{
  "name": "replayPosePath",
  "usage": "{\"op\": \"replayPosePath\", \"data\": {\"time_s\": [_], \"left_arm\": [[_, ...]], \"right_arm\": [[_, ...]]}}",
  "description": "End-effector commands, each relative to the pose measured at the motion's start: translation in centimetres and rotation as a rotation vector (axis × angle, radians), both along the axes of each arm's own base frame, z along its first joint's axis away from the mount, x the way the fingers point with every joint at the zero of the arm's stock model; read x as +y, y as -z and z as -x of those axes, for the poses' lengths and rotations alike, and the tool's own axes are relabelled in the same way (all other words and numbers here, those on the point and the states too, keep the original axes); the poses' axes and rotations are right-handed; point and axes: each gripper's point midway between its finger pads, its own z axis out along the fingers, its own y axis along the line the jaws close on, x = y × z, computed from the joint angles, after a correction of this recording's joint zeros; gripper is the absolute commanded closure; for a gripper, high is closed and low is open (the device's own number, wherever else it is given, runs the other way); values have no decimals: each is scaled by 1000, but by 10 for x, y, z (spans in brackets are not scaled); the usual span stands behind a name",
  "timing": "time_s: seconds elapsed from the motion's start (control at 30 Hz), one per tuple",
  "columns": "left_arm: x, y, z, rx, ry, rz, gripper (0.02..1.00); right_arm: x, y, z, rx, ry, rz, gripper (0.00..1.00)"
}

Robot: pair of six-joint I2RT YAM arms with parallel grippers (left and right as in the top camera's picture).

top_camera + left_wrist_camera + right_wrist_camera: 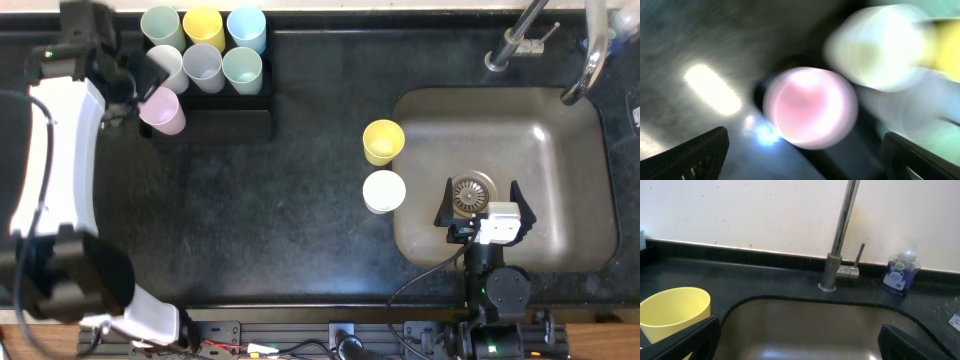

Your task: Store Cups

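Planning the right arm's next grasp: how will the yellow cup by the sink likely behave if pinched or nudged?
The yellow cup looks empty and thin-walled, so probably light and squeezable. Upright on the smooth counter, a nudge might slide or tip it; tipped, it would likely roll.

No legible text: soap bottle [900, 273] beside tap [839, 230] wears label - print too small to make out.

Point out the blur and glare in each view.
Left wrist view: heavy blur smears the pink cup and the cups behind it; a bright glare patch sits on the counter. Top view: clear, with a faint sheen on the dark counter. Right wrist view: evenly lit, faucet crisp.
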Motion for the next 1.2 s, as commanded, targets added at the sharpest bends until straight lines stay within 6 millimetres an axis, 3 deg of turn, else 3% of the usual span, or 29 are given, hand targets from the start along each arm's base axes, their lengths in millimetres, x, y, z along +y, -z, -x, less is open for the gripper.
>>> {"op": "replayPosePath", "data": {"time_s": [0.03,0.17,0.27,0.43,0.63,0.83,1.0,1.2], "left_arm": [[-104,-59,-23,-202,302,-85,18],[-215,-62,-28,-317,488,-153,18],[-286,-42,-14,-328,565,-131,20],[-345,4,15,-219,618,-18,18],[-368,43,28,-104,684,55,20],[-362,84,50,78,636,80,18],[-367,102,57,141,651,113,18],[-364,110,59,175,647,121,18]], "right_arm": [[-2,-2,0,-12,7,2,5],[-2,-2,0,-12,7,2,3],[-2,-2,0,-12,7,2,3],[-2,-2,0,-12,7,2,5],[-2,-2,0,-12,7,2,5],[-2,-2,0,-12,7,2,5],[-2,-2,0,-12,7,2,3],[-2,-2,0,-12,7,2,5]]}}
